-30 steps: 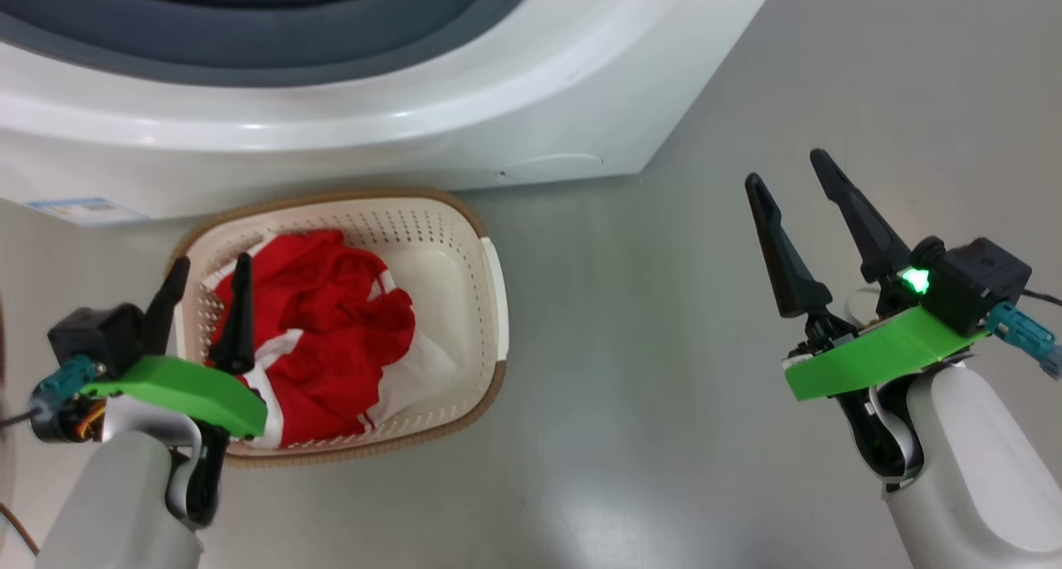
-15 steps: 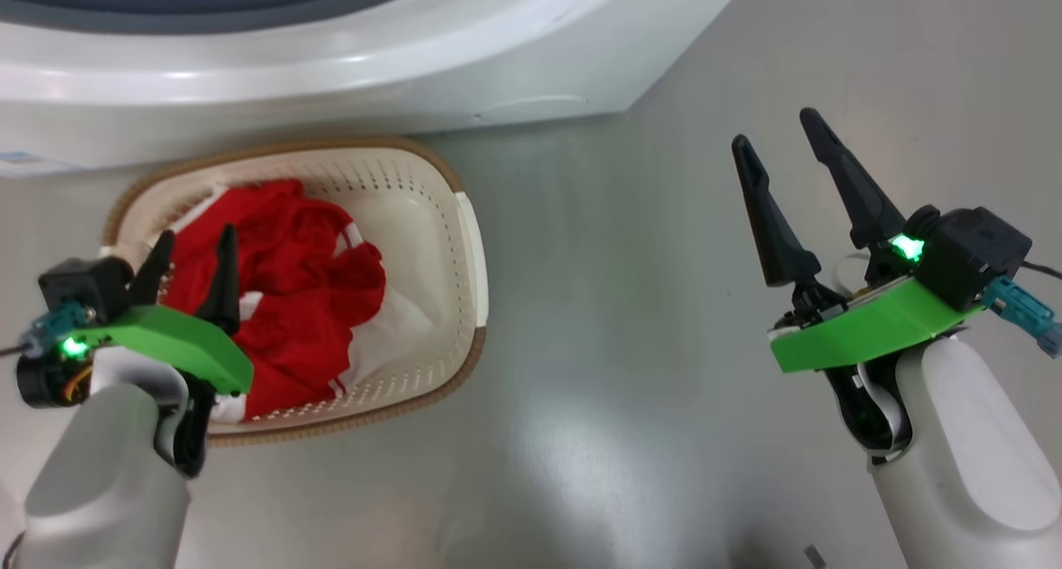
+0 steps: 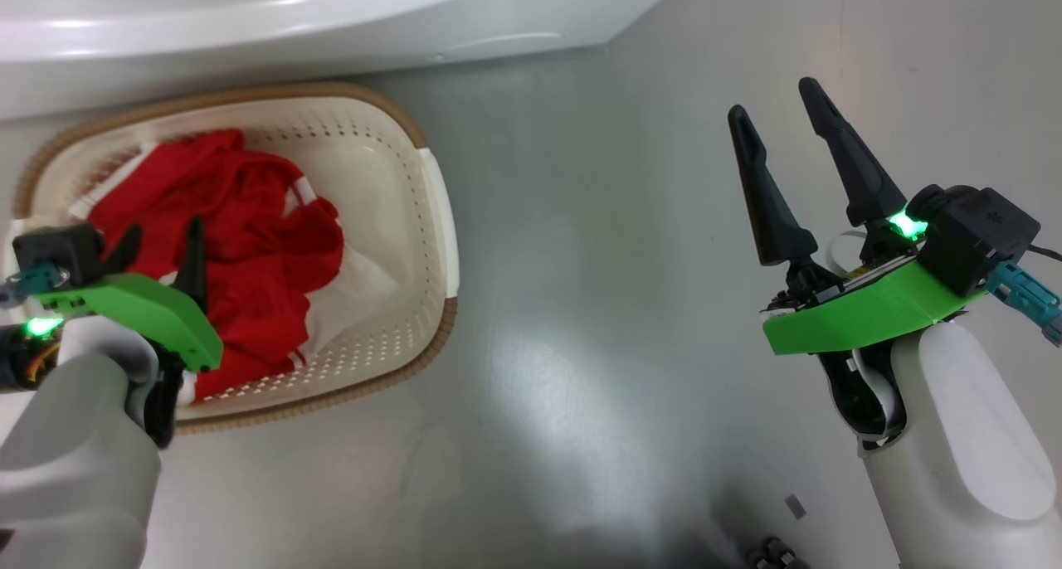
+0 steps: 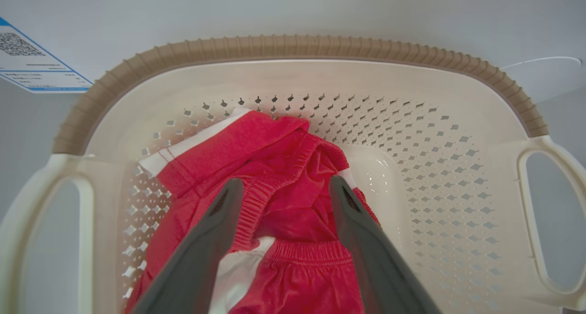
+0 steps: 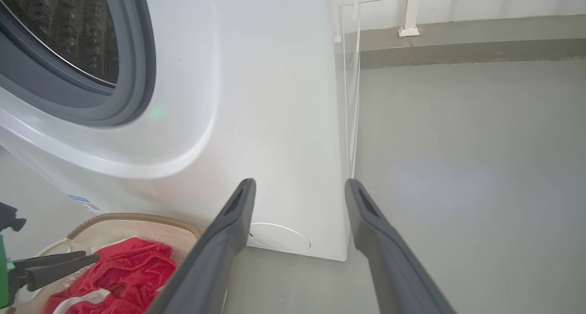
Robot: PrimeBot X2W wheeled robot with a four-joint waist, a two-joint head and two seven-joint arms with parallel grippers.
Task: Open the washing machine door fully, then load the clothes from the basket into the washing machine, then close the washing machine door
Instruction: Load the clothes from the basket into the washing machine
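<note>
Red clothes [image 4: 274, 140] all lie in basket [image 4: 293, 48]; drum [image 5: 59, 30] exposed, loading not started. Left gripper [image 4: 284, 182] spread over them; right gripper [image 3: 773, 98] spread, empty.

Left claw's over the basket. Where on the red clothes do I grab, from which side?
I'd pinch the bunched ridge by the elastic waistband of the clothes, coming straight down through the open top of the basket. Its walls block a side approach, and the open left claw lines up astride that ridge.
</note>
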